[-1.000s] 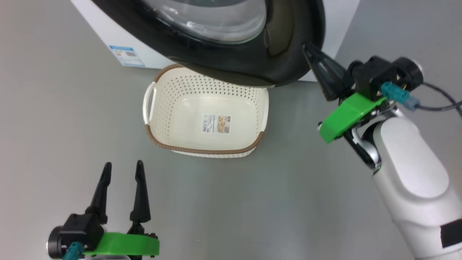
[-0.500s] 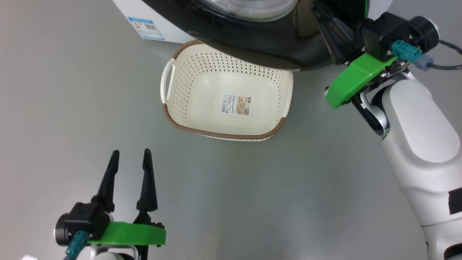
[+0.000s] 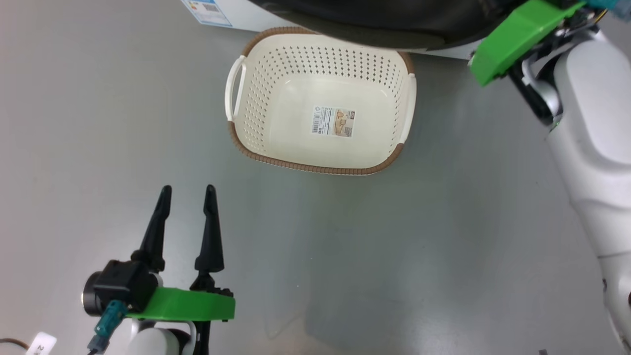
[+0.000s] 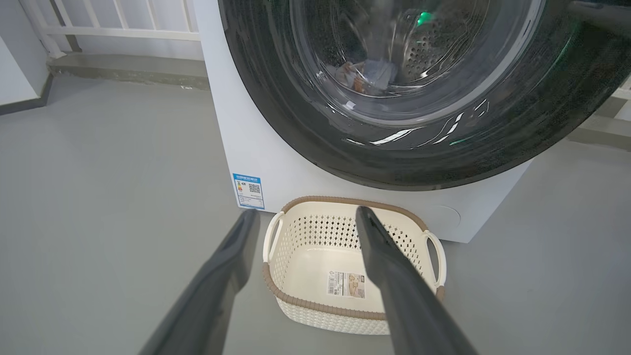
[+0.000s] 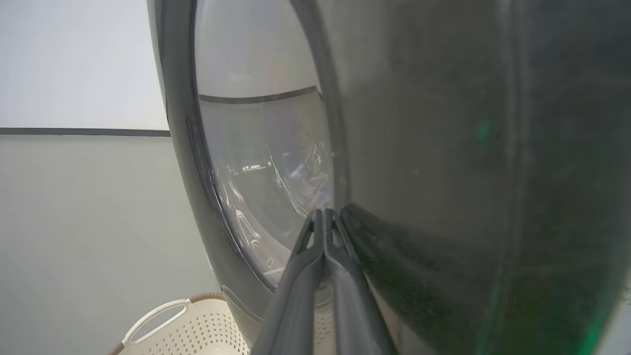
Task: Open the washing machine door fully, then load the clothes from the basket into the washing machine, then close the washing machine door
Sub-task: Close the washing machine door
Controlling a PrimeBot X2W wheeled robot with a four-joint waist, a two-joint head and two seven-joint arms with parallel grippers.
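This is a plain laundry area, bare and utilitarian. A white front-loading washing machine (image 4: 256, 148) stands directly on a smooth, seamless grey floor (image 4: 98, 207). A blue energy label (image 4: 248, 191) is stuck on its front at 7 o'clock of the round black door (image 4: 261, 84). Clothes (image 4: 367, 76) show through the door glass in the steel drum. A cream perforated laundry basket (image 4: 325, 320) sits on the floor just before the machine, at 6 o'clock. In the left wrist view a white railing (image 4: 123, 19) runs at 11 o'clock above a grey concrete ledge (image 4: 128, 69). At 9 o'clock a pale wall (image 4: 15, 64) meets a dark skirting (image 4: 24, 104).
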